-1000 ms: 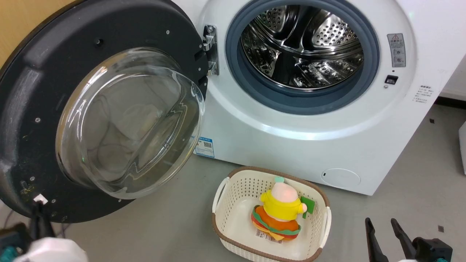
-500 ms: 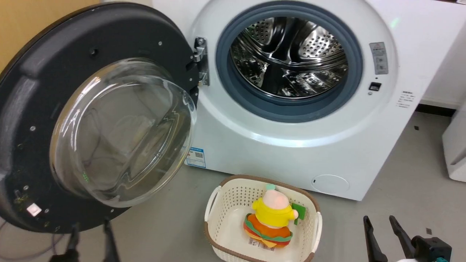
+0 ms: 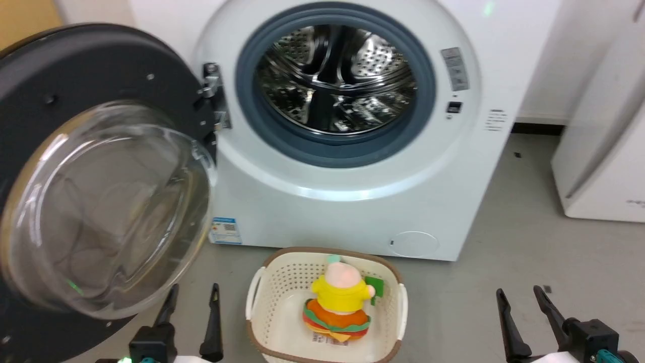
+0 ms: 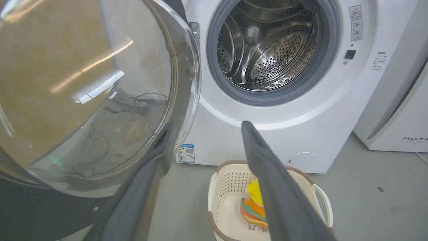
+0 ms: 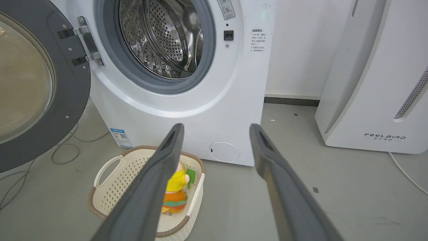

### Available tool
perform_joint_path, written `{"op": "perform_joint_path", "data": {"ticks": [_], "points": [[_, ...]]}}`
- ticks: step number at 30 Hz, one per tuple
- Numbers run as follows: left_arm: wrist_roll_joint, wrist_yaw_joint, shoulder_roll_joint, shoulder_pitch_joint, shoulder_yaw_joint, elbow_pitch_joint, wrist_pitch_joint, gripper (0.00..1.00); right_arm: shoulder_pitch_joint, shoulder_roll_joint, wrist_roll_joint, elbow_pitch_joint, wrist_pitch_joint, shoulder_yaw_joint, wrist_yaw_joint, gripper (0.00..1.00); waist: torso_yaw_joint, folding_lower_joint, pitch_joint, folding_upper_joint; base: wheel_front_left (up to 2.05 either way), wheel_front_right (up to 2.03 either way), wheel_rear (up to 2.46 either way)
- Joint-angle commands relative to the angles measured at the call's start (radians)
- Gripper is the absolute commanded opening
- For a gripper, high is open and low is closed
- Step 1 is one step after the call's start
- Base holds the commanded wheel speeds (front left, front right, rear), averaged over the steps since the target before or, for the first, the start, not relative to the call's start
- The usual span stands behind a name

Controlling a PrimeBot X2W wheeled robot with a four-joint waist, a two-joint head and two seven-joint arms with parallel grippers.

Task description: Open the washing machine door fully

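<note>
The washing machine (image 3: pixel 352 201) stands white ahead of me, its steel drum (image 3: pixel 335 75) exposed. The washing machine door (image 3: pixel 101 212) hangs swung wide on its left hinge, the bulging glass bowl facing me inside the dark ring. My left gripper (image 3: pixel 194 290) stands open just below the door's lower right rim, holding nothing. In the left wrist view the door (image 4: pixel 93 83) looms close on the left of the left gripper (image 4: pixel 207 125). My right gripper (image 3: pixel 518 291) is open at lower right, empty. The right wrist view has the right gripper (image 5: pixel 216 126) pointing at the machine (image 5: pixel 200 110).
A cream basket (image 3: pixel 262 297) with a yellow and orange plush toy (image 3: pixel 340 297) sits on the grey floor in front of the machine, between my grippers. A white slanted appliance (image 3: pixel 599 151) stands at right. Cables (image 5: pixel 63 150) lie under the door.
My left gripper, shut at the door's lower edge a second ago, has opened and drawn back off the door. The head camera has turned right, shifting the whole picture left.
</note>
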Motion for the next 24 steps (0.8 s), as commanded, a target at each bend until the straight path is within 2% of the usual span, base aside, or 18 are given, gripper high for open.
{"op": "perform_joint_path", "data": {"ticks": [1,7,15,16,24], "points": [[0.006,-0.009,0.004,-0.019,-0.008,0.014,0.000,1.00,0.018,0.001,-0.009,-0.015,0.004,0.004,0.001,1.00,-0.034,0.0000,0.001,0.0000,0.00,0.00,0.00],[0.036,-0.011,0.006,-0.047,-0.041,0.061,0.000,1.00,0.037,0.001,-0.029,-0.059,0.027,0.017,0.001,1.00,-0.087,0.0000,0.007,0.0000,0.00,0.00,0.00],[0.038,-0.007,0.003,-0.063,-0.051,0.098,-0.004,1.00,0.049,0.001,-0.028,-0.088,0.042,0.027,0.001,1.00,-0.111,0.0000,0.011,0.0000,0.00,0.00,0.00],[0.036,-0.010,-0.001,-0.050,-0.048,0.095,0.000,0.00,0.037,0.000,-0.026,-0.082,0.042,0.025,0.000,0.00,-0.111,0.0000,0.011,0.0000,0.00,0.00,0.00],[0.045,-0.018,-0.008,-0.051,-0.037,0.088,0.009,0.00,0.034,0.000,-0.028,-0.087,0.050,0.026,0.000,0.00,-0.110,0.0000,0.012,0.0000,0.00,0.00,0.00]]}}
